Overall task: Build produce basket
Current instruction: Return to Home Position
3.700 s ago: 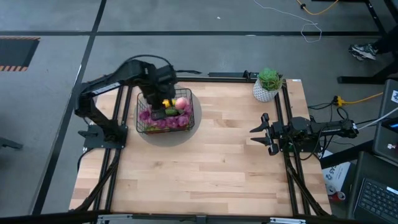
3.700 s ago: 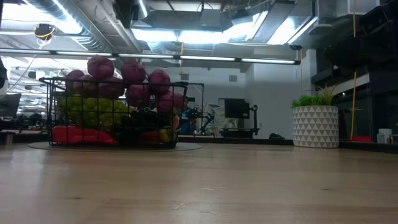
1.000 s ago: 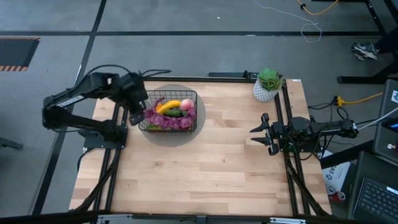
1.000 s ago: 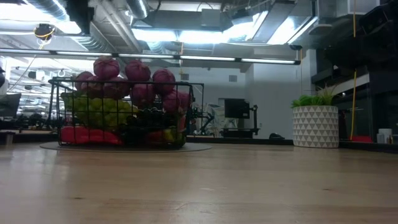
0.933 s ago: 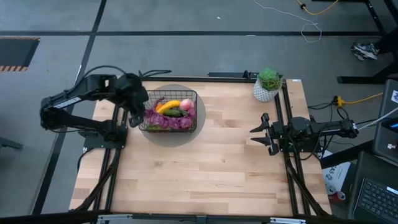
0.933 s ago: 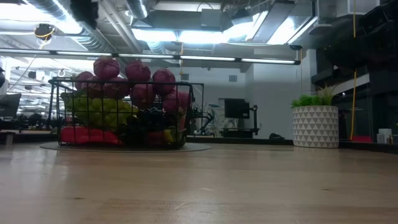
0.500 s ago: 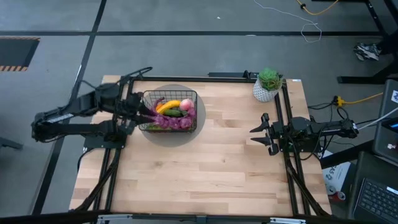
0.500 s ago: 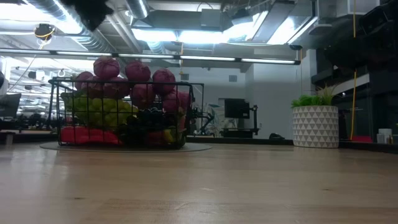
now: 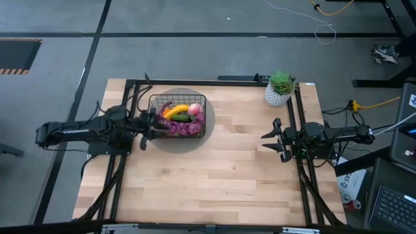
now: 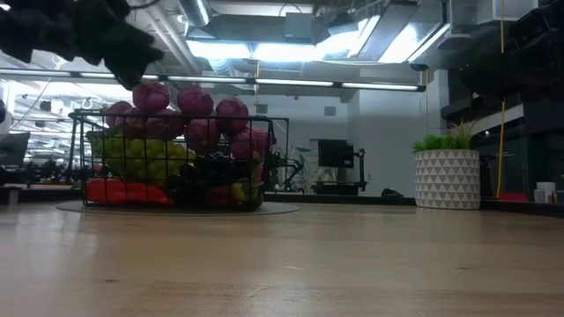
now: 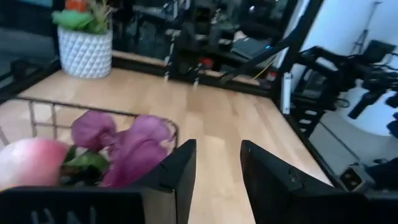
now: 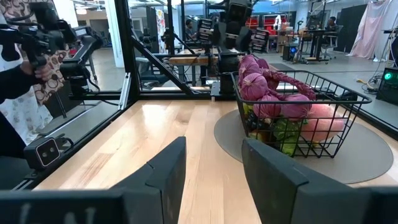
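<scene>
The black wire basket [image 9: 177,96] stands on a round grey mat [image 9: 188,144] at the table's far left. It holds the produce: a yellow banana [image 9: 177,110], a pink peach [image 9: 194,108] and a purple string of bulbs [image 9: 175,128]; the low view also shows green grapes [image 10: 145,158] and red chillies [image 10: 119,191]. My left gripper [image 9: 155,123] is open and empty, just above the basket's left rim [image 11: 93,109]. My right gripper [image 9: 268,138] is open and empty at the table's right edge, pointing toward the basket [image 12: 298,118].
A white pot with a green plant [image 9: 280,89] stands at the far right corner. Black frame rails run along the table's left, right and far edges. Bare wood lies between the basket and my right gripper and across the near half.
My left arm has drawn back toward the table's left edge and sunk low, stretching out almost level. Its gripper has moved down toward the basket's near-left corner. The basket and produce have shifted slightly to the right.
</scene>
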